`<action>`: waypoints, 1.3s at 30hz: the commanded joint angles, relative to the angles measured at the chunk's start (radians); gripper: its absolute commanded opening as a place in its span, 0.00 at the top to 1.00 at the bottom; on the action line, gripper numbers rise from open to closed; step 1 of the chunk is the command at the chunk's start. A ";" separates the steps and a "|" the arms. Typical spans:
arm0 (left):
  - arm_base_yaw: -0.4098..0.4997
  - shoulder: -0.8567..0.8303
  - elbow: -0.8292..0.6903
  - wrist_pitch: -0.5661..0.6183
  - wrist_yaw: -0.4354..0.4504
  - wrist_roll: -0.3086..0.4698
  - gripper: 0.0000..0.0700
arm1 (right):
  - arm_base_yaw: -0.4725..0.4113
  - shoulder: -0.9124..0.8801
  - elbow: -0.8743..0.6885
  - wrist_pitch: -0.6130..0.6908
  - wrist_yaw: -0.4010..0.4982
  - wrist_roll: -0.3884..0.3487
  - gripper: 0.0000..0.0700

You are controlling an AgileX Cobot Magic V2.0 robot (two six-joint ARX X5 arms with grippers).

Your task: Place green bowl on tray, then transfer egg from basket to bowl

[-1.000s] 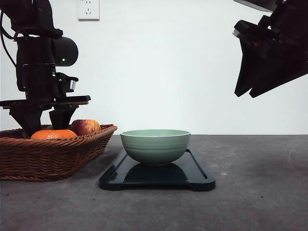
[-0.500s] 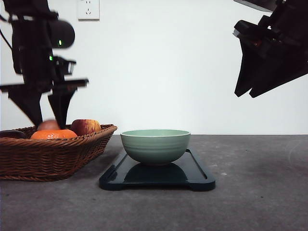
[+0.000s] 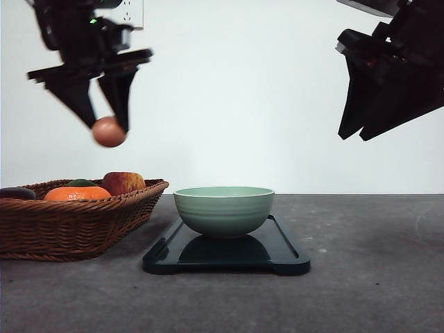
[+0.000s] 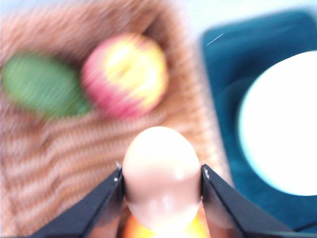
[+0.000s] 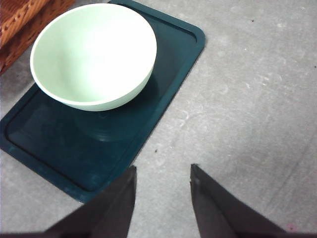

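The left end effector (image 3: 105,123) hangs high above the basket (image 3: 76,222), its two fingers clamped on the egg (image 3: 109,131). In the front view the egg's long axis lies roughly level; in the left wrist view the egg (image 4: 161,176) sits between the fingers (image 4: 94,206) with its long axis running along them. Below it the basket holds an apple (image 3: 123,182), an orange (image 3: 77,193) and a green fruit (image 4: 42,84). The green bowl (image 3: 223,210) stands upright and empty on the tray (image 3: 284,255), just beside the basket on the bench (image 3: 374,277). The right end effector (image 5: 162,191) hangs over the bench near the tray's edge, fingers parted with nothing between them.
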 commanded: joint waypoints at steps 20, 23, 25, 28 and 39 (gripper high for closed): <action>-0.179 0.043 0.059 0.151 0.006 -0.024 0.66 | 0.006 0.005 0.003 0.009 -0.004 0.010 0.69; -0.194 0.069 0.069 0.157 0.006 -0.026 0.66 | 0.006 0.005 0.003 0.008 -0.004 0.010 0.69; -0.205 0.086 0.070 0.165 0.006 -0.028 0.66 | 0.006 0.005 0.003 0.005 -0.004 0.010 0.69; -0.220 0.114 0.070 0.180 0.006 -0.033 0.66 | 0.006 0.005 0.003 -0.004 -0.003 0.010 0.69; -0.254 0.227 0.071 0.213 0.006 -0.041 0.66 | 0.006 0.005 0.003 -0.015 -0.004 0.010 0.69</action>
